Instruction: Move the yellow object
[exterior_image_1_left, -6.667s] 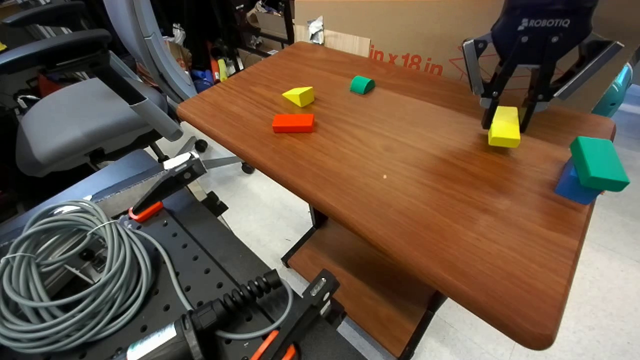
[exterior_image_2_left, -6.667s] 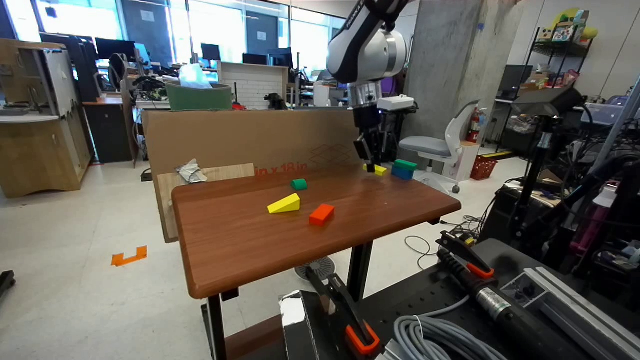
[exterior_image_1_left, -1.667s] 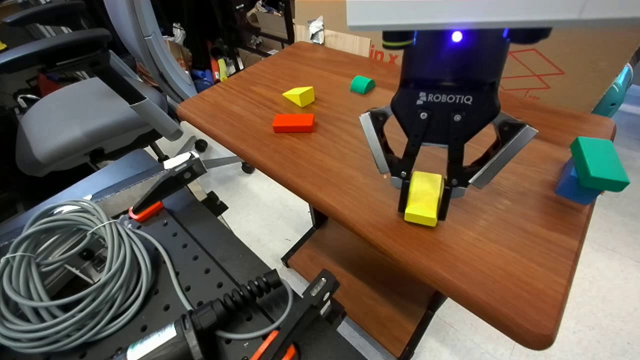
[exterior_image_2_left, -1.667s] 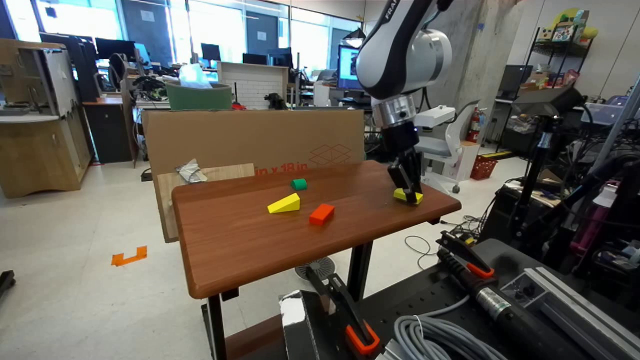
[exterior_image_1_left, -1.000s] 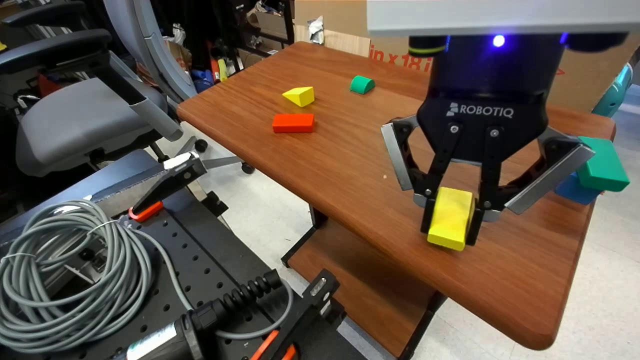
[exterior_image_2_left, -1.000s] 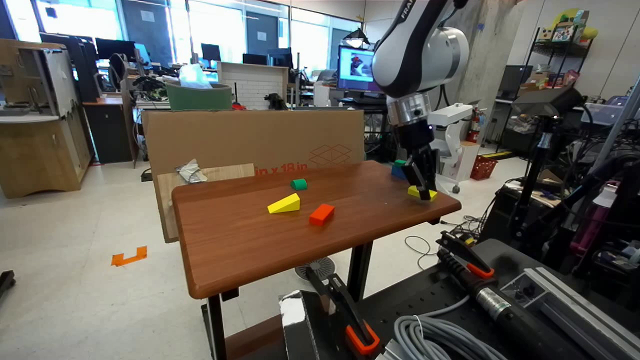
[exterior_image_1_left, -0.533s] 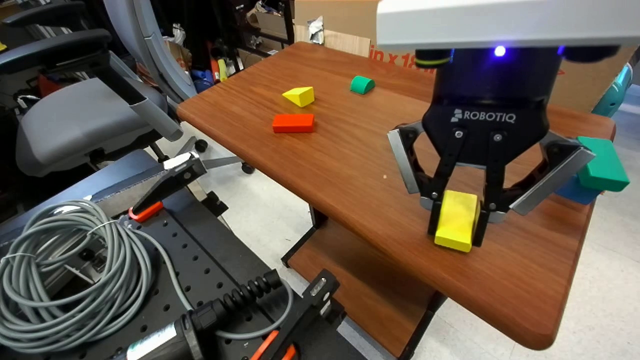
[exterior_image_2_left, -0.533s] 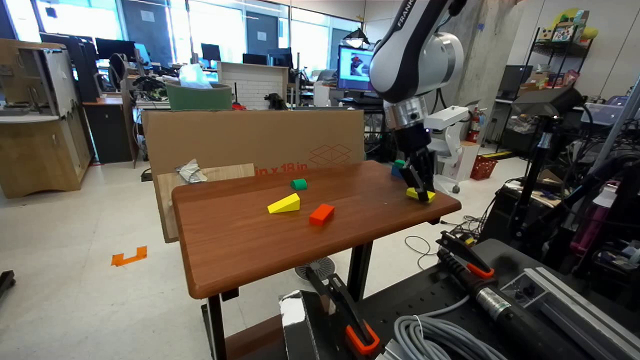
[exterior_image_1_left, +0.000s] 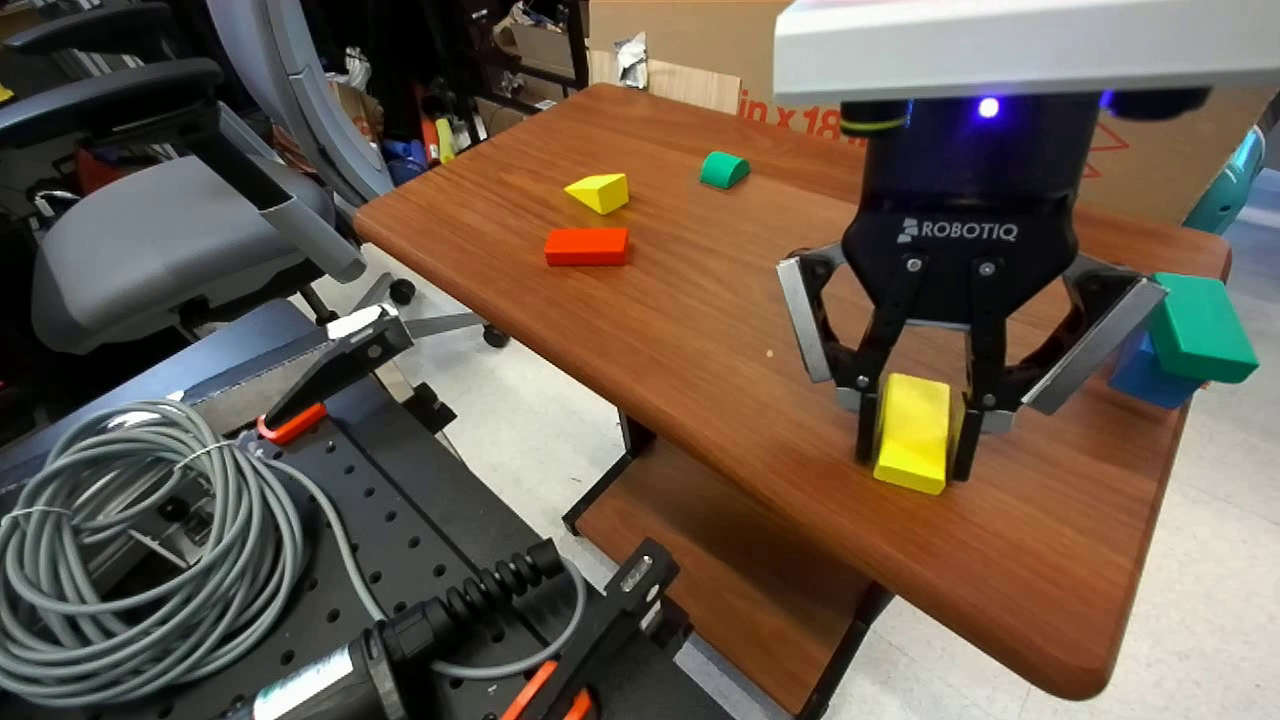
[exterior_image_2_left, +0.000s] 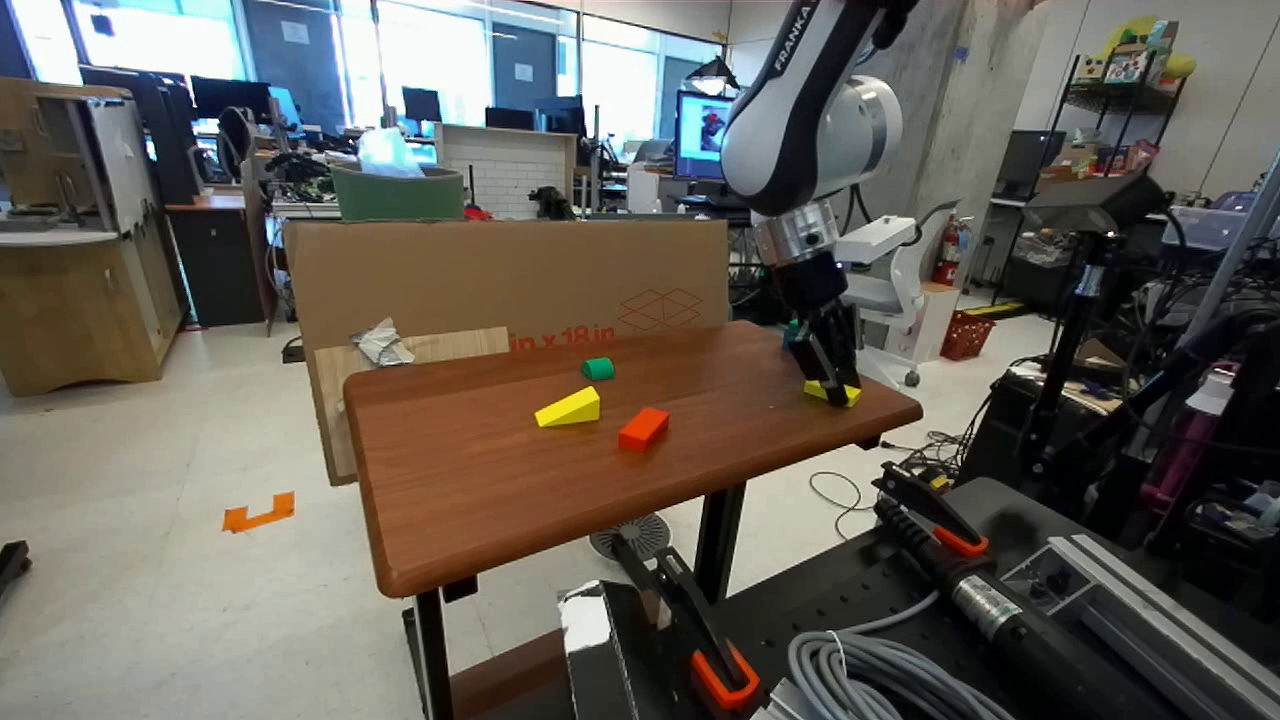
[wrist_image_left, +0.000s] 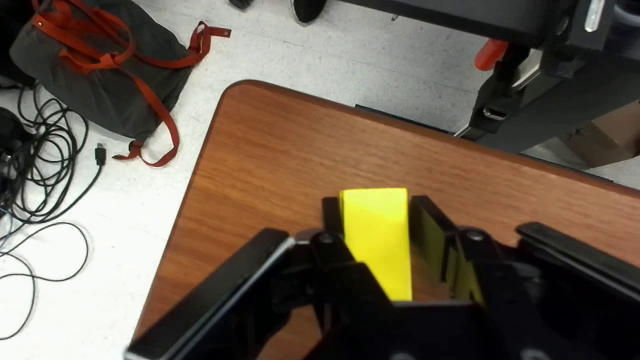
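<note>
The yellow object, a flat rectangular block (exterior_image_1_left: 912, 432), appears to rest on the brown table (exterior_image_1_left: 1040, 580) near its front edge. It shows partly behind the fingers in an exterior view (exterior_image_2_left: 852, 397) and lengthwise in the wrist view (wrist_image_left: 376, 230). My gripper (exterior_image_1_left: 914, 466) is around the block, one finger on each side. In the wrist view the gripper (wrist_image_left: 376, 204) has its left finger close against the block, and wood shows between the block and the right finger pad. The fingers are slightly open. The smaller yellow wedge (exterior_image_1_left: 602, 193) lies farther back.
A green block (exterior_image_1_left: 1202, 325) sits on a blue block (exterior_image_1_left: 1150, 375) at the table's right edge, close to the gripper's outer linkage in that view. A red block (exterior_image_1_left: 587, 247) and a green half-round piece (exterior_image_1_left: 724, 170) lie farther off. A cardboard sheet (exterior_image_2_left: 520, 270) stands behind the table.
The gripper carried the yellow block from beside the blue and green stack to the table's front part. In the last half second its fingers have spread slightly; the block has barely shifted.
</note>
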